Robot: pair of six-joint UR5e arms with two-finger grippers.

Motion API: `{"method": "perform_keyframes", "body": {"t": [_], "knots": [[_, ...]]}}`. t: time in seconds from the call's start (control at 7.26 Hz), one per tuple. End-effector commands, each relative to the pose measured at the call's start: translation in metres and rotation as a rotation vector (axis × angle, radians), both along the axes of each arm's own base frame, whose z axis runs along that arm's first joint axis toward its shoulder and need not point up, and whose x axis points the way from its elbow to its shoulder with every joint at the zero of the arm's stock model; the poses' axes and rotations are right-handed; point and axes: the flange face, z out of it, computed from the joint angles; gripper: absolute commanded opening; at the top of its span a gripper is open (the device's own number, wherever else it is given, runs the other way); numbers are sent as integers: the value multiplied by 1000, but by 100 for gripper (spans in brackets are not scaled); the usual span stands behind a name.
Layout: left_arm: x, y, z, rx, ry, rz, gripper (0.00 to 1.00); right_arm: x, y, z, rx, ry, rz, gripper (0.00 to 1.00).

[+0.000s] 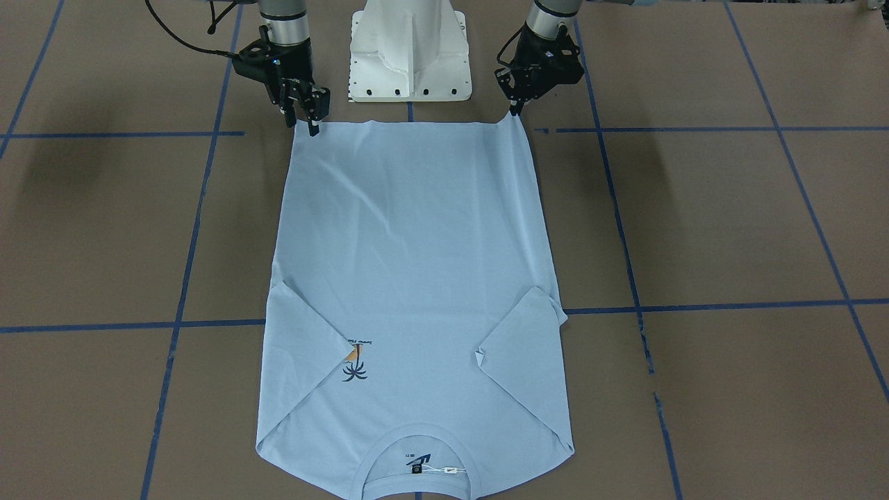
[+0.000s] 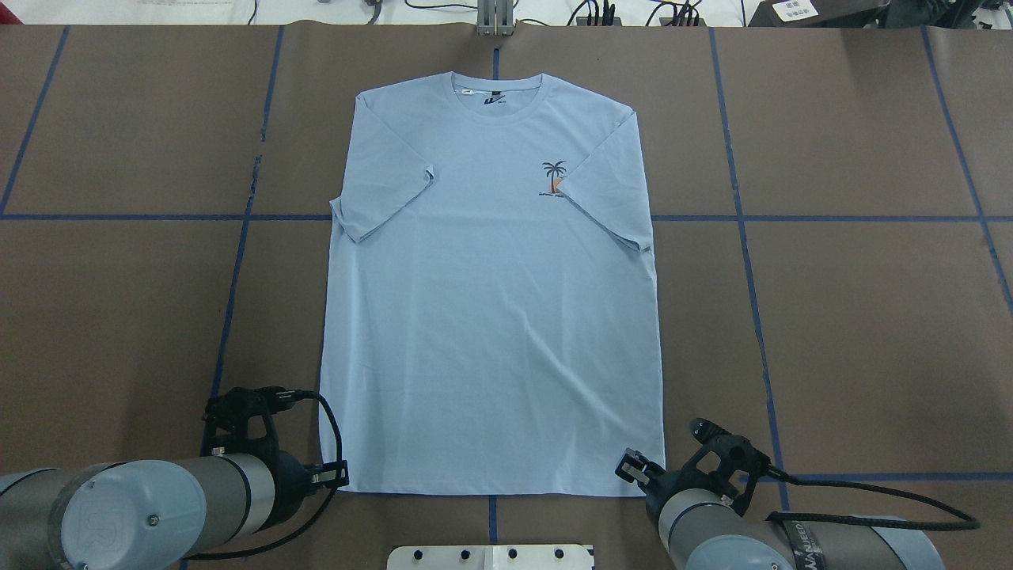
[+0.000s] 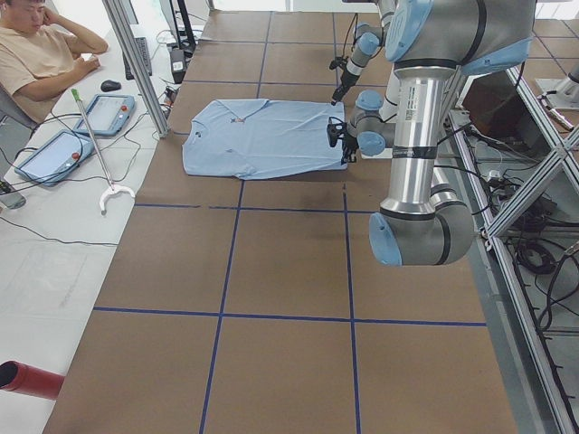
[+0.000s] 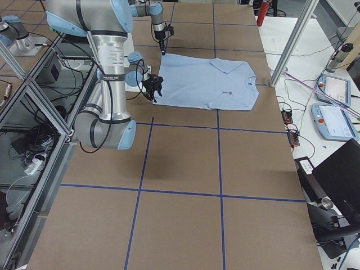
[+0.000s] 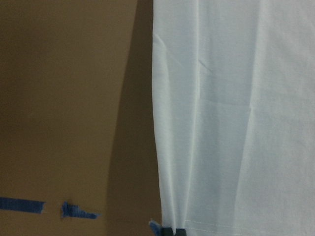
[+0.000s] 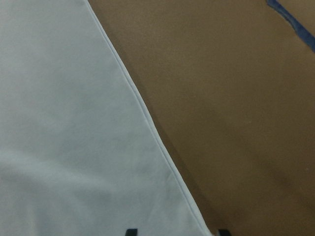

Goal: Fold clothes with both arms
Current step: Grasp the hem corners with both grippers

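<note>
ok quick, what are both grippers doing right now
black left gripper: shut on a hem corner of the light blue short-sleeved T-shirt.
black right gripper: open, straddling the other hem corner, not gripping it.

T-shirt [image 1: 417, 264]: matt light blue cloth, soft, faintly creased | collar [image 1: 417, 432]: ribbed knit | table [image 1: 694, 222]: matt brown, paper-like cover | tape [image 1: 189, 264]: blue, slightly frayed | right arm [image 1: 285, 28], upper left of frame: grey metal, satin sheen | pedestal [image 1: 410, 55], top centre: smooth glossy white
</note>
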Motion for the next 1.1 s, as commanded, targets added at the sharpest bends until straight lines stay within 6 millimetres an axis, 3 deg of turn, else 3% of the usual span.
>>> {"method": "perform_keyframes", "body": {"t": [0.0, 0.69, 0.83, 0.96], "knots": [[0, 0, 0, 1, 0, -1, 0, -1, 8, 2, -2, 26, -19, 63], [-1, 0, -1, 0, 5, 1, 0, -5, 12, 8, 2, 41, -25, 57], [-1, 0, -2, 0, 6, 1, 0, -5, 14, 9, 2, 41, -28, 54], [-1, 0, -2, 0, 8, 1, 0, -5, 13, 9, 2, 42, -25, 39]]}}
